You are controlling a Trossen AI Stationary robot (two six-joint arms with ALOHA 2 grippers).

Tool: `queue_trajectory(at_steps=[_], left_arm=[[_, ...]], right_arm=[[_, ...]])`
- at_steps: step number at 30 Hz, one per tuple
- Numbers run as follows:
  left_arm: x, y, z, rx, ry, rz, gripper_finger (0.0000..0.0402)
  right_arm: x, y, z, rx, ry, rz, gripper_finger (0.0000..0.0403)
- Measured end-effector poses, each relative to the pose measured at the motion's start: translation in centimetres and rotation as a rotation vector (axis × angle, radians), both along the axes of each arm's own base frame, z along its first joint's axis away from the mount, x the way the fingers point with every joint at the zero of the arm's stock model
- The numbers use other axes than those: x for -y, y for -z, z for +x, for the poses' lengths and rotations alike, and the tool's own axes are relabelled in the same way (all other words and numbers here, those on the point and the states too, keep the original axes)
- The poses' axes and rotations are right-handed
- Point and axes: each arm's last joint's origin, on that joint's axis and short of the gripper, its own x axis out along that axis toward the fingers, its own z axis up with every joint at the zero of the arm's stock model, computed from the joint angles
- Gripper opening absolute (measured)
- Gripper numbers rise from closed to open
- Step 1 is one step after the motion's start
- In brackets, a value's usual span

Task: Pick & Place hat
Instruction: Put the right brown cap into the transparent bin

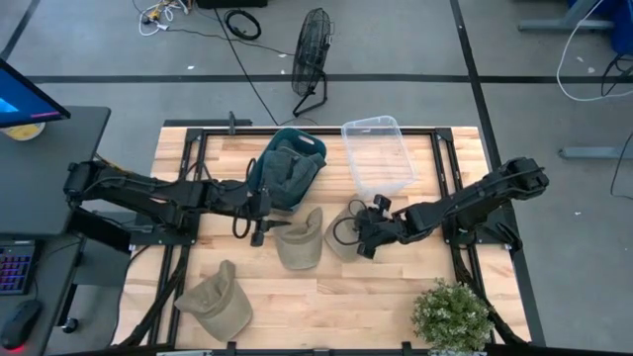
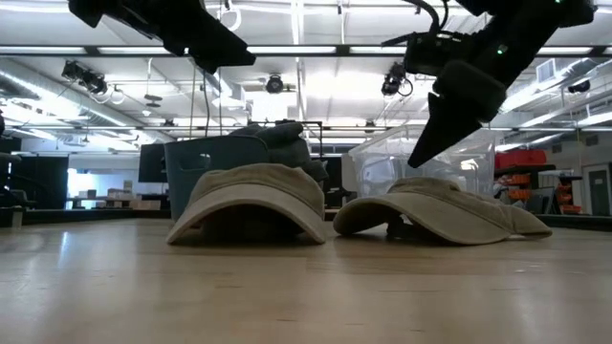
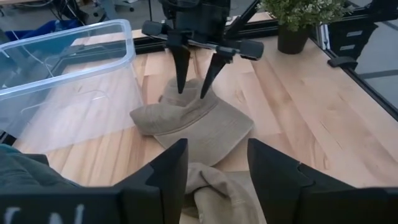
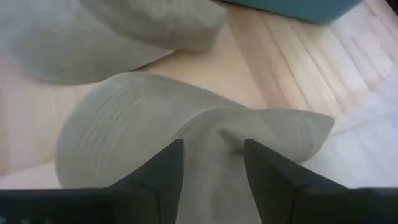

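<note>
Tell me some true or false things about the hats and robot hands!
1. Three tan hats lie on the table. True: a left hat, a middle hat and a right hat.
2. The right hand is above the right hat, fingers open. True.
3. The clear bin holds a hat. False: it is empty.
4. The left hand grips a hat. False: it is open, holding nothing.
5. The teal bin has cloth inside. True.

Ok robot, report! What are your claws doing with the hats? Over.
Right gripper open, over a tan hat. Left gripper open, beside another hat. Nothing held. Clear bin close behind.
</note>
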Motion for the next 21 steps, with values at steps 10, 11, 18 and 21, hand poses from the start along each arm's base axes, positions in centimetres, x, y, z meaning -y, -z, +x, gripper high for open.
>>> queue_trajectory(at_steps=[10, 11, 18, 21], left_arm=[[0.0, 0.0, 0.0, 0.000, 0.000, 0.000, 0.0172], [0.0, 0.0, 0.0, 0.000, 0.000, 0.000, 0.0172], [0.0, 0.0, 0.0, -0.002, 0.000, 0.001, 0.0172], [0.0, 0.0, 0.0, -0.002, 0.000, 0.001, 0.0172]], right_arm=[[0.3, 1.0, 0.3, -0.015, 0.094, 0.138, 0.0171], [0.3, 1.3, 0.4, -0.023, 0.099, 0.139, 0.0171], [0.1, 3.4, 1.2, -0.068, 0.094, 0.112, 0.0170], [0.0, 3.6, 1.5, -0.067, 0.072, 0.105, 0.0149]])
